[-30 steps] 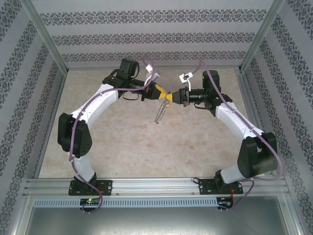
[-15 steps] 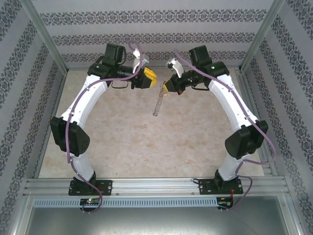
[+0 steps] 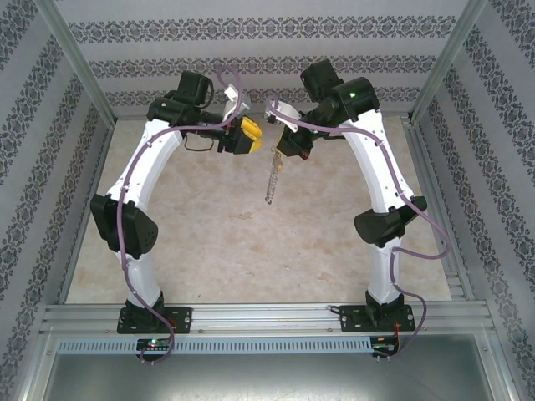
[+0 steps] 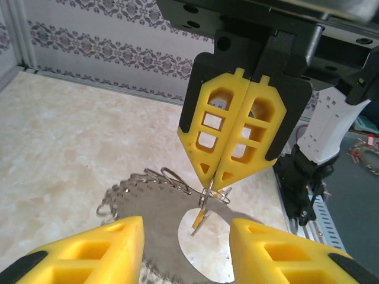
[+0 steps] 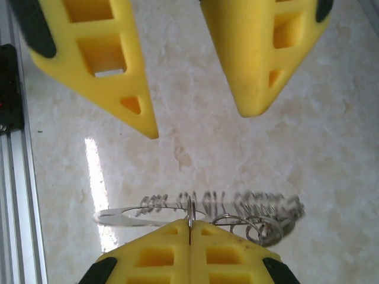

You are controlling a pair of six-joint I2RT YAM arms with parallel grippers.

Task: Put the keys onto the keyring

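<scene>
Left pincer [image 3: 249, 135] first: it's standing open, fingers apart with nothing between them, hovering just beside the middle of the workspace, high above the marbled tabletop [image 3: 209, 242]. From my left wrist cam I'm looking between my own yellow fingertips straight at the action. Moving to the centre, the keyring [image 3: 271, 184] dangles in the air, a thin silvery hoop hanging down with its little metal bits fringed along the rim. The tiny key [image 4: 199, 218] with the yellow-orange head hangs right under the pinch point, touching the ring's wire as far as I can see. Honestly can't tell if its hole is properly threaded onto the wire or just caught there, it's way too small. Over on the right, my right pincer [image 3: 282, 153] is clamped tight on the top of the ring, the wire squeezed between the closed fingertips, which the right wrist cam shows nicely. So my read: we're at the tail end of threading, with one side free and the other carrying everything. Next move, I reckon, calls for lowering the ring gently so the fringe doesn't swing, or, if the key isn't truly on, bringing the left back in with a narrow, careful pinch on that tiny head.
</scene>
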